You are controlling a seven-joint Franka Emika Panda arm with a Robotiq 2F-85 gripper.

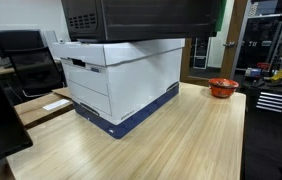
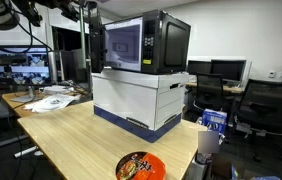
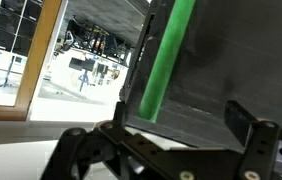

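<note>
A black microwave (image 2: 141,45) stands on a white and blue cardboard box (image 2: 141,100) on a wooden table (image 2: 71,135); both also show in an exterior view (image 1: 141,18) (image 1: 121,80). My arm (image 2: 85,14) reaches nearly sideways at the microwave's left front edge. In the wrist view my gripper (image 3: 161,125) is open, its two black fingers spread wide. It sits close to the microwave's dark face. A green vertical handle strip (image 3: 167,60) runs just above the space between the fingers. Nothing is held.
A red bowl (image 1: 223,88) sits near the table's far edge and shows a closed lid with noodles printed on it in an exterior view (image 2: 139,167). Papers (image 2: 51,100) lie on the table's other end. A cup (image 2: 209,140), office chairs (image 2: 266,105) and monitors (image 2: 16,65) surround the table.
</note>
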